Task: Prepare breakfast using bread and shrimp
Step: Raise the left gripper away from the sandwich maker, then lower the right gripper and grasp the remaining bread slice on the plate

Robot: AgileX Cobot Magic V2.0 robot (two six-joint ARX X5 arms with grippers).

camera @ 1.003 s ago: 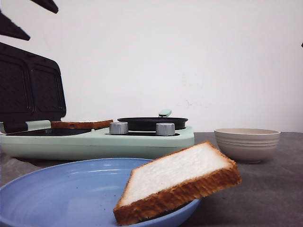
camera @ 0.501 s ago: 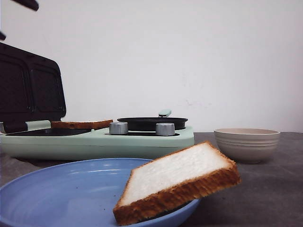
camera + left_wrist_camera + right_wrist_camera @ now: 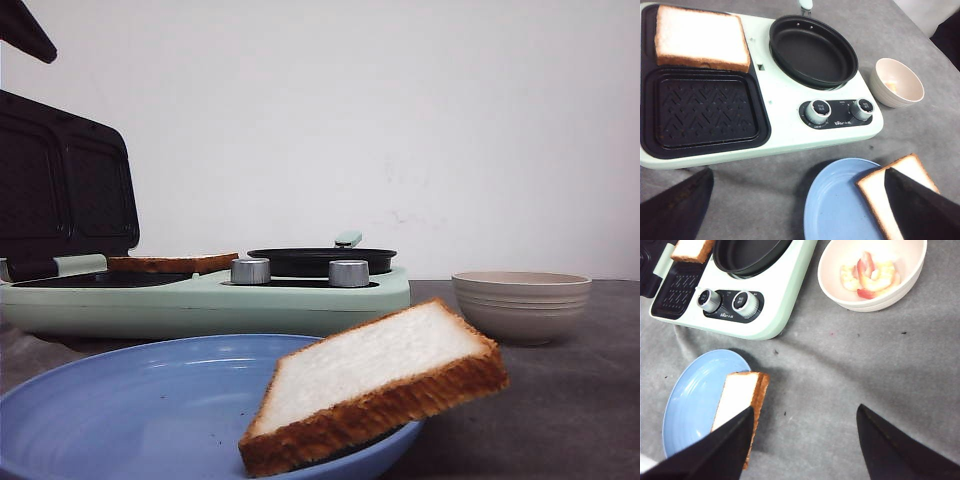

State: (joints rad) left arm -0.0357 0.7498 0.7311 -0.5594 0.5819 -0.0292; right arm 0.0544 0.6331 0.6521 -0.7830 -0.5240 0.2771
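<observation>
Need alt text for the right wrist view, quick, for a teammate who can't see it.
A slice of bread leans on the rim of a blue plate on grey cloth, below the open right tool. Beyond are a bowl of shrimp and a mint-green cooker holding another slice.

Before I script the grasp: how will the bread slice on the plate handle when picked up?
The bread slice overhangs the blue plate without drooping, so it is probably fairly stiff. The thick, soft-looking crumb may dent under pressure. It leans on the rim, so a nudge could slide it off.
</observation>
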